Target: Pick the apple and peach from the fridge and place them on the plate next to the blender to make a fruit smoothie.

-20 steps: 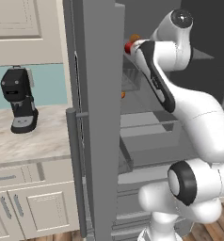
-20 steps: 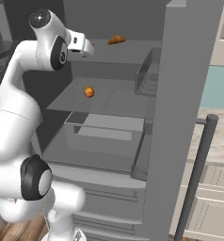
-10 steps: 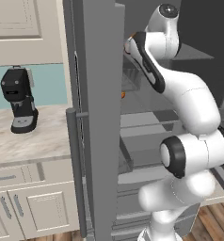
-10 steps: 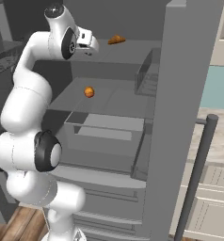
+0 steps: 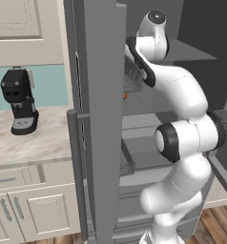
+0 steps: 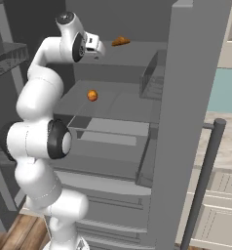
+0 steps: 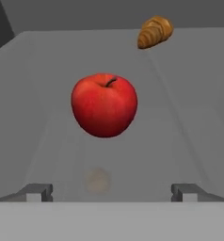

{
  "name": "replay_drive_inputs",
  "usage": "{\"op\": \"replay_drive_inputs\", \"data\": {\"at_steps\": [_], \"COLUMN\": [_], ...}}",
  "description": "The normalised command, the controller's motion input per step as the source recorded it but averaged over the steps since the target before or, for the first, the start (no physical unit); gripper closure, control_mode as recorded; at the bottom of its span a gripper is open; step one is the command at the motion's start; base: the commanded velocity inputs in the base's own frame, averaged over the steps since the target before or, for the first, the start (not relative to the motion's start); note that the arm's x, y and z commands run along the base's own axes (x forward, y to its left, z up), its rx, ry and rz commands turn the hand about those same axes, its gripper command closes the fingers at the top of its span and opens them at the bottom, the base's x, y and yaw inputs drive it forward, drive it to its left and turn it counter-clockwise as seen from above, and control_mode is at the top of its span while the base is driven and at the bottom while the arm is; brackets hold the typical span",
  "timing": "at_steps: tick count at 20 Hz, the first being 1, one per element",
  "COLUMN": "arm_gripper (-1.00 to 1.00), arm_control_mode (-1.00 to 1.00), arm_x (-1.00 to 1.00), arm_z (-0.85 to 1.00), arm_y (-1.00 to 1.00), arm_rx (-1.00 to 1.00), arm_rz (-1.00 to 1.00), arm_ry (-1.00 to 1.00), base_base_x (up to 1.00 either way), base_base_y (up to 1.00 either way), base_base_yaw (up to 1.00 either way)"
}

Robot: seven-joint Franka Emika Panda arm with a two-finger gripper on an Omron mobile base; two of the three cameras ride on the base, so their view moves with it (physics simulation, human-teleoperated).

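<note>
In the hand view the red apple (image 7: 104,104) rests on the fridge's top shelf, straight ahead of my gripper (image 7: 113,192) and a short way beyond it. The gripper is open, its fingertips (image 7: 38,192) spread wider than the apple, with nothing between them. In the right base view the gripper (image 6: 99,48) reaches into the top of the open fridge (image 6: 127,105). The peach (image 6: 92,95) lies one shelf lower, on the left side. Past the fridge door (image 5: 101,95), a sliver of the peach (image 5: 125,96) shows in the left base view.
An oblong orange-brown lump (image 7: 155,31) lies behind and right of the apple on the same shelf (image 6: 120,41). A wire basket (image 6: 154,78) hangs at the shelf's right. A black coffee machine (image 5: 20,102) stands on the marble counter (image 5: 34,143) left of the fridge. The door's bar handle (image 6: 205,180) stands at the right.
The arm has swung its elbow and upper links round while the hand pushed a little further into the top shelf. The gripper stays open.
</note>
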Motion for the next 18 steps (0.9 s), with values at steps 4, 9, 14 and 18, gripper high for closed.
{"op": "replay_drive_inputs", "data": {"at_steps": [4,9,14,18], "arm_gripper": [-1.00,-1.00,-1.00,1.00], "arm_control_mode": [-1.00,-1.00,-1.00,-1.00], "arm_x": [0.71,0.64,0.46,0.14], "arm_z": [-0.09,0.00,0.00,-0.18], "arm_y": [0.09,0.05,0.00,0.00], "arm_rx": [0.00,0.00,0.00,0.00], "arm_rz": [0.00,0.00,0.00,0.00], "arm_ry": [0.00,0.00,0.01,0.02], "base_base_x": [0.00,0.00,0.00,0.00], "base_base_y": [0.00,0.00,0.00,0.00], "base_base_yaw": [0.00,0.00,0.00,0.00]}}
